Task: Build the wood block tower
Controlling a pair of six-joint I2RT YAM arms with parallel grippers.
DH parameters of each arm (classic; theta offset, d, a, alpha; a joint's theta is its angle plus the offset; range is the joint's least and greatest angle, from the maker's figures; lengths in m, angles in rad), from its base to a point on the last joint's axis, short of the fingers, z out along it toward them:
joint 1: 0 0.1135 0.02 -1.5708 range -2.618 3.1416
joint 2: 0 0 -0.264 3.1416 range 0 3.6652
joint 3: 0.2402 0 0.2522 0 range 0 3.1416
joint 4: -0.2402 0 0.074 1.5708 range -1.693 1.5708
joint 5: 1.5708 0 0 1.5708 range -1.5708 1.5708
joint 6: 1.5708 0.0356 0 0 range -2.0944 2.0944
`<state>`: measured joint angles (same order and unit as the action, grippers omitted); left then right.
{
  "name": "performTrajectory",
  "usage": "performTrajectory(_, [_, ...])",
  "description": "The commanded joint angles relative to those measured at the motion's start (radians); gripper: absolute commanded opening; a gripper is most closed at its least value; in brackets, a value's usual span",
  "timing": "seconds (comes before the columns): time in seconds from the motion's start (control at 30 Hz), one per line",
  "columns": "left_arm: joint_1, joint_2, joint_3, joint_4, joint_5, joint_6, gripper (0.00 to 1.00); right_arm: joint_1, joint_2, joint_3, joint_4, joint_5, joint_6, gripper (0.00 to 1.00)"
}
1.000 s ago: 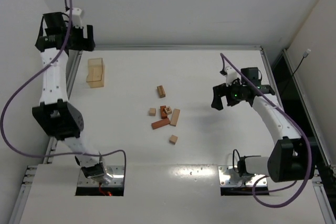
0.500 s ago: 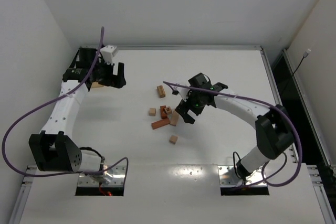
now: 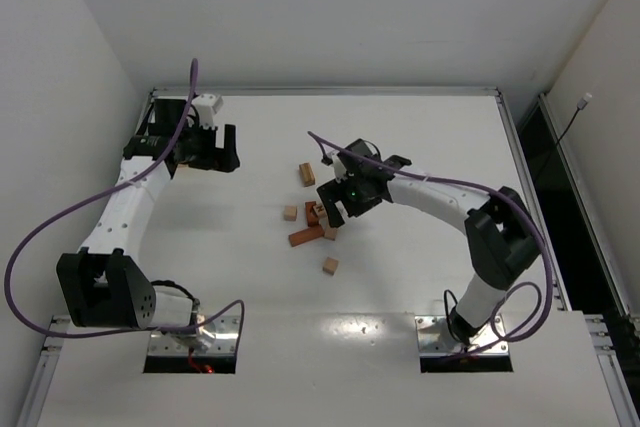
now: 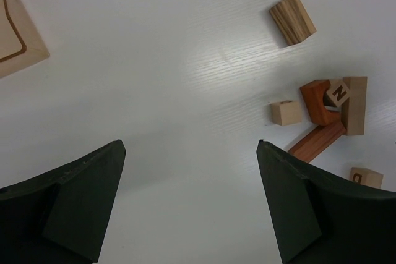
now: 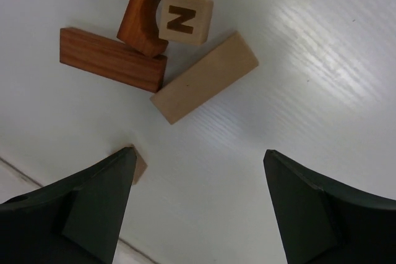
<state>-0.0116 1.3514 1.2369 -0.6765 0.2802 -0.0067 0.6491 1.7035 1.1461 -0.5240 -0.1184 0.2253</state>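
Note:
The wood blocks lie loose at mid-table; no tower stands in any view. A reddish arch block (image 3: 312,213) has the N cube (image 3: 321,209) on it, with a reddish bar (image 3: 306,236), a small tan cube (image 3: 290,213), a striped block (image 3: 307,174) and a lone cube (image 3: 330,266) around them. The right wrist view shows the N cube (image 5: 185,18), the arch block (image 5: 147,10), the reddish bar (image 5: 111,59) and a pale bar (image 5: 204,77). My right gripper (image 3: 340,209) (image 5: 198,151) is open and empty, just above and beside the cluster. My left gripper (image 3: 212,155) (image 4: 190,143) is open and empty, left of the blocks.
A flat pale wooden tray (image 4: 18,35) lies at the far left, under my left arm in the top view. A raised rail (image 3: 330,91) borders the table's far edge. White walls close in the sides.
My left arm has swung down from the back-left corner to over the tray. My right gripper has moved left from the table's right side to the block cluster. The blocks have not moved.

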Motion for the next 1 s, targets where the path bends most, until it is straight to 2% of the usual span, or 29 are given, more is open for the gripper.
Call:
performTrajectory(0.0, [0.002,-0.037,0.003,0.040,-0.022,-0.022,0.85,0.046,0.039,0.069,0.001,0.085,0.221,0.80])
performTrajectory(0.13, [0.002,-0.037,0.012,0.040,-0.056,-0.022,0.85,0.058,0.110,0.128,-0.033,0.149,0.287,0.68])
performTrajectory(0.33, [0.002,-0.037,0.012,0.040,-0.092,-0.013,0.87,0.058,0.241,0.199,-0.097,0.209,0.333,0.68])
performTrajectory(0.6, [0.002,-0.003,0.021,0.060,-0.111,-0.013,0.87,0.049,0.292,0.179,-0.088,0.143,0.384,0.68])
performTrajectory(0.8, [0.002,0.017,0.030,0.069,-0.111,-0.022,0.87,0.049,0.352,0.188,-0.088,0.163,0.384,0.61])
performTrajectory(0.97, [0.002,0.017,0.019,0.078,-0.111,-0.022,0.87,0.029,0.383,0.219,-0.088,0.142,0.384,0.59])
